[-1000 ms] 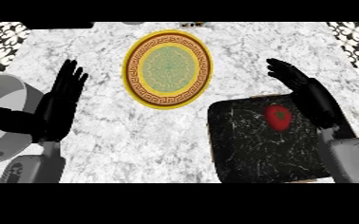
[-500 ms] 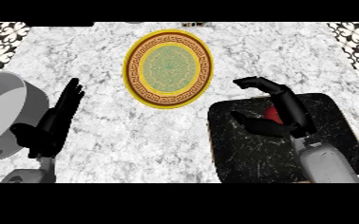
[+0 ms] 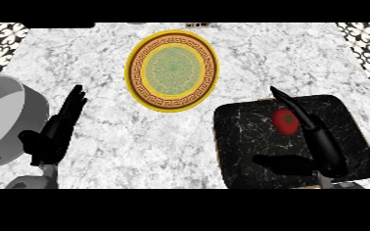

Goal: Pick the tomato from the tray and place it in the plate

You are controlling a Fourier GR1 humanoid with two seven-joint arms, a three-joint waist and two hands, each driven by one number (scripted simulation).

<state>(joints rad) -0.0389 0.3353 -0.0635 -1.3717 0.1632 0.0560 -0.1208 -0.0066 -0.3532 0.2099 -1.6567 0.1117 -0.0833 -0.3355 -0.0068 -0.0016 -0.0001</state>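
Step in hand: the grasp, not closed yet. Right hand (image 3: 318, 142) is over the tray (image 3: 245, 137), fingers straight, thumb spread wide, holding nothing. Tomato (image 3: 286, 121) sits on the tray toward its 12 o'clock edge, just beside the fingers on their 9 o'clock side; can't tell if they touch. Thumb is off at the tomato's 6 o'clock, so the tomato isn't centred in the gap.

To do it well, I'd say: shift the hand toward 12 o'clock until the tomato lies between thumb and fingers, come down, then curl round its widest part. It's round and smooth and will likely roll if nudged from one side, so close both sides together. Lift clear of the tray before heading to the plate (image 3: 133, 73), at 10 o'clock from the tray, close by on the desk (image 3: 145, 151).

Left hand (image 3: 54, 134) rests open at the view's 8 o'clock, near a grey vessel (image 3: 14, 112). Leave it.
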